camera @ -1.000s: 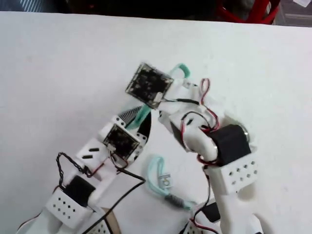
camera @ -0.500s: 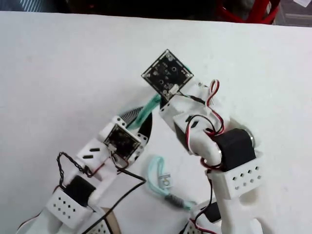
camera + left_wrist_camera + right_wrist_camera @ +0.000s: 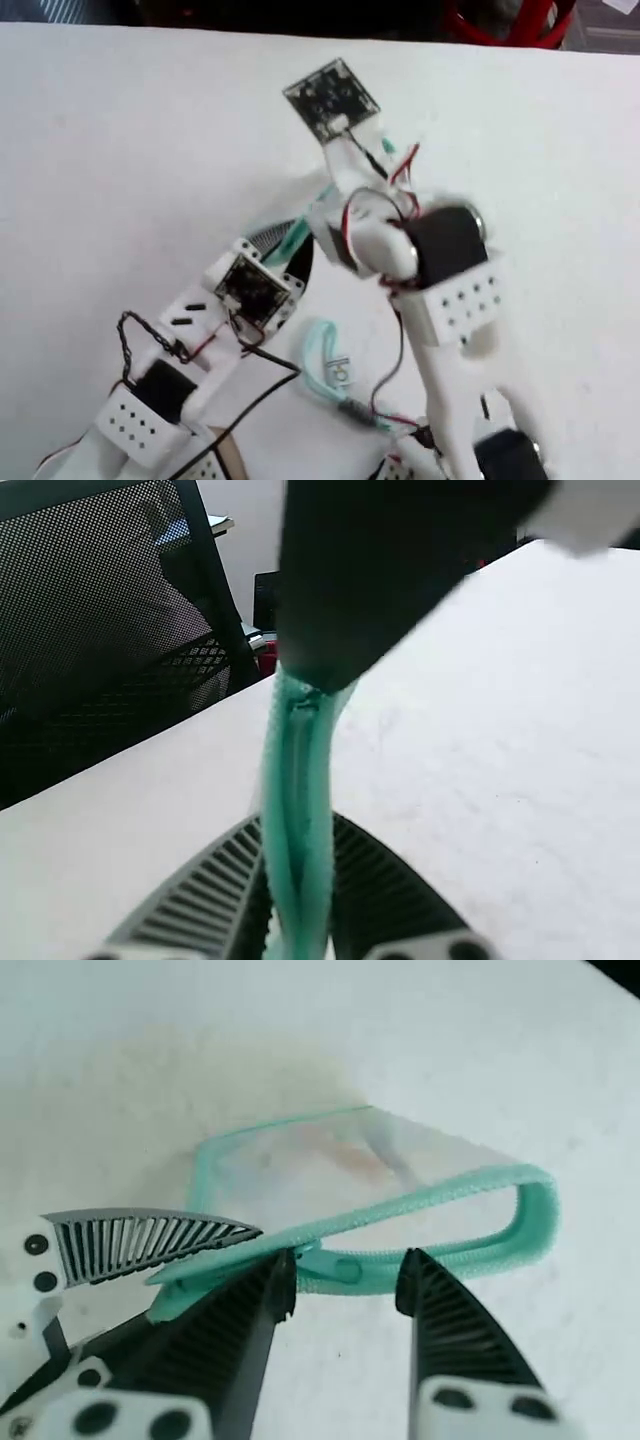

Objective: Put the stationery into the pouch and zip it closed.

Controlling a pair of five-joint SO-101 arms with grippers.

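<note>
- Looking down from the high view, found the pouch (image 3: 296, 236) over the white surface (image 3: 120, 140) near the middle, mostly hidden under the two arms, with little more than its teal zip edge showing.
- Followed the left arm (image 3: 180, 330) in from the lower left corner to the left jaws, clenched on that teal edge.
- Followed the right arm (image 3: 445, 300) up from the bottom edge, bent over the far end of the pouch, its camera board (image 3: 333, 95) farthest from the base.
- Noted a teal loop (image 3: 322, 362) with a small tag, flat on the surface between the two arm bases and apart from the pouch.
- Turning to the left wrist view, saw the left jaws, grey and ribbed, pinching the zip band (image 3: 297, 780) from both sides, the band running straight away to the dark, blurred right jaws at its other end.
- Made out a black mesh chair (image 3: 90, 610) beyond the edge of the surface.
- Turning to the right wrist view, saw the pouch as a clear flat bag with teal trim, held up on edge by the left jaws, its zip band nearest the camera and folded back at one end.
- Found the right jaws released, black and ribbed, one tip on each side of the zip pull with a gap between them.
- Saw one grey ribbed jaw of the left arm lying on the band just beside them.
- Could not tell what lay inside the pouch.
</note>
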